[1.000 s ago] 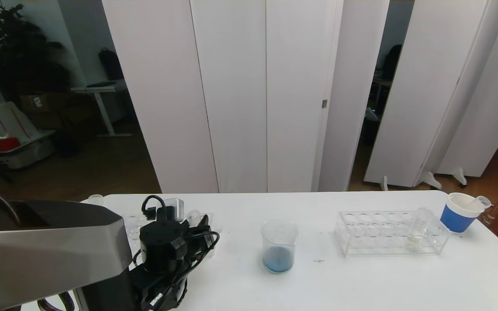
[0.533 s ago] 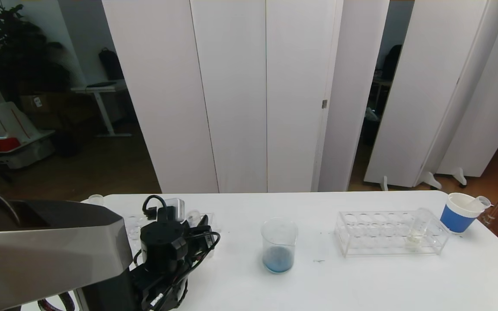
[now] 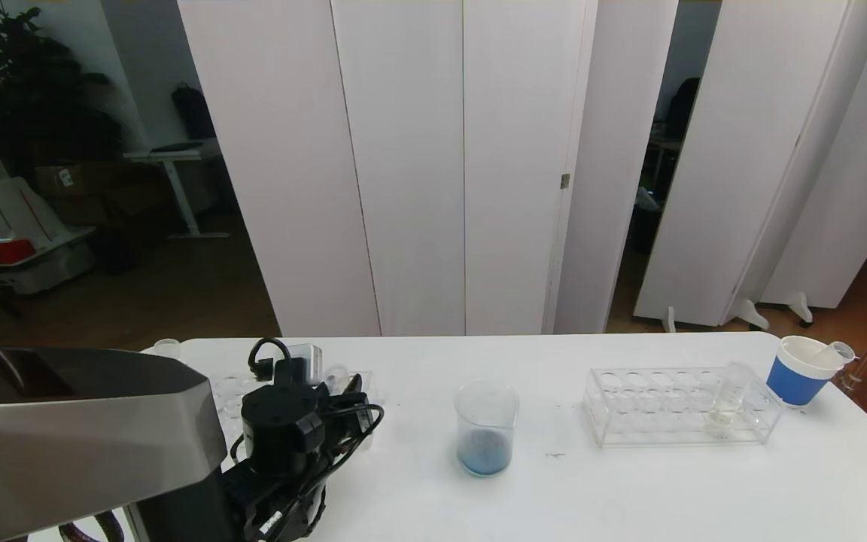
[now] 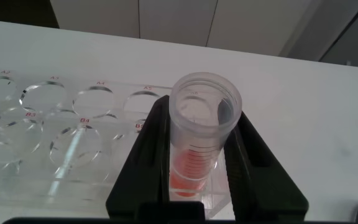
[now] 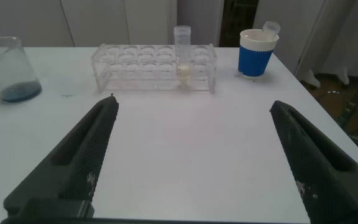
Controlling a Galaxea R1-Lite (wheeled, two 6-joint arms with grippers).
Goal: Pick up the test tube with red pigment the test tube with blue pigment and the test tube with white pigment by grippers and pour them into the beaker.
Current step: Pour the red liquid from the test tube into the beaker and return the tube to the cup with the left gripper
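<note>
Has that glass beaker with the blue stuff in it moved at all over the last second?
No. The beaker stands in the same spot on the white table, still the same gap left of the clear tube rack in the head view.

White table (image 3: 629,489) carries the beaker (image 3: 485,427), 2 clear racks (image 3: 678,406) (image 3: 232,391) and a blue-banded paper cup (image 3: 802,370)

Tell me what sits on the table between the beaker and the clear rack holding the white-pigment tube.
Nothing: in the head view, bare tabletop separates the beaker from the rack.
</note>
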